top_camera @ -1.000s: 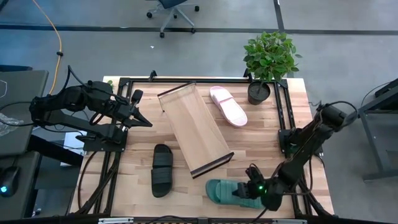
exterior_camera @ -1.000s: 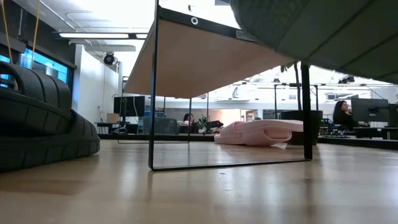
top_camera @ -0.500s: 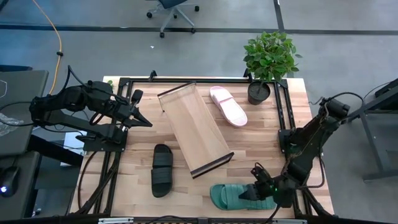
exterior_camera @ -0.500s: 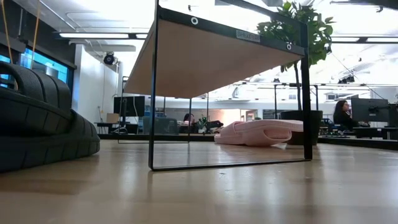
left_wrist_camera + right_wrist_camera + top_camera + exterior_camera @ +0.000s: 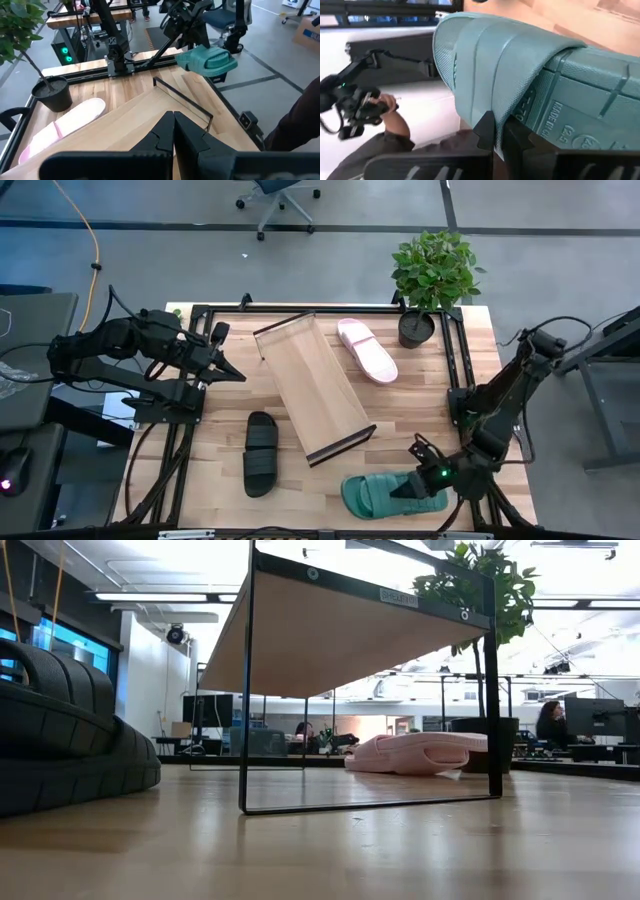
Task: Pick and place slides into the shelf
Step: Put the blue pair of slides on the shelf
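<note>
The dark green slide [image 5: 385, 494] hangs in my right gripper [image 5: 413, 485] over the table's near right corner. The left wrist view shows the green slide [image 5: 207, 58] clear of the table. The shelf [image 5: 315, 390] stands slantwise mid-table on its thin dark rails [image 5: 244, 690]. The black slide [image 5: 260, 452] lies sole-down left of the shelf's near end. The pale pink slide [image 5: 367, 350] lies right of its far end. My left gripper [image 5: 228, 371] is shut, hovering by the table's left side and touching nothing. My right gripper is shut on the green slide's strap edge near the slide's middle, coming level from the right along its length. In the right wrist view the fingers [image 5: 485, 129] sit where the strap meets the sole [image 5: 520, 112]. The slide is lifted clear, sole roughly level.
A potted plant [image 5: 430, 280] stands at the table's far right corner, beside the pink slide. Black frame rails [image 5: 200, 315] run along the table's edges. A person's hand [image 5: 380, 107] shows beyond the near edge. Bare wood [image 5: 420, 410] lies between shelf and right arm.
My right gripper has carried the green slide a little toward the table's right edge, still shut on it and lifted. The slide, which filled the low view's upper right corner a second ago, has left that view. The right arm's upper part has swung outward to the right.
</note>
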`<state>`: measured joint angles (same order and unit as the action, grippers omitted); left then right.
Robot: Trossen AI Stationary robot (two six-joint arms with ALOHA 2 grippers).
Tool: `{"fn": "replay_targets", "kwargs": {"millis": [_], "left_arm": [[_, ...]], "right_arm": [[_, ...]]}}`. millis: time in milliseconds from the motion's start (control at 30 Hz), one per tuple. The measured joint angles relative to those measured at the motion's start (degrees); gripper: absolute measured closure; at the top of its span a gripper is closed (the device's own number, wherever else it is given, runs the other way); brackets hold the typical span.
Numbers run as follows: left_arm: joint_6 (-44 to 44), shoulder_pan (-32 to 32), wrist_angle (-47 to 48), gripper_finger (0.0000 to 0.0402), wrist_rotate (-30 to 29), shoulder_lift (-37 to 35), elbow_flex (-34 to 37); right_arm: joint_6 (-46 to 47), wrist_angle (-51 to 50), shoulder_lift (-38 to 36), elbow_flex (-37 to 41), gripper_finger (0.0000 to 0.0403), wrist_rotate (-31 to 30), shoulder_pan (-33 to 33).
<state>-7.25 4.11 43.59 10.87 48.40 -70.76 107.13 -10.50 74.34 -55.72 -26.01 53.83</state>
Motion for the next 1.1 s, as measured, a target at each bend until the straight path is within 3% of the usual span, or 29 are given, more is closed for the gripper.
{"fn": "replay_targets", "kwargs": {"millis": [467,1100], "left_arm": [[1.71,0.00,-0.22,0.0401,-4.11,0.01,0.00],[4.60,0.01,-0.22,0.0401,-5.96,0.01,0.00]], "right_arm": [[-4.27,0.06,-4.82,0.00,0.0403,-0.97,2.13],[-18.95,-0.23,-16.50,-0.02,0.0403,-3.22,2.09]]}}
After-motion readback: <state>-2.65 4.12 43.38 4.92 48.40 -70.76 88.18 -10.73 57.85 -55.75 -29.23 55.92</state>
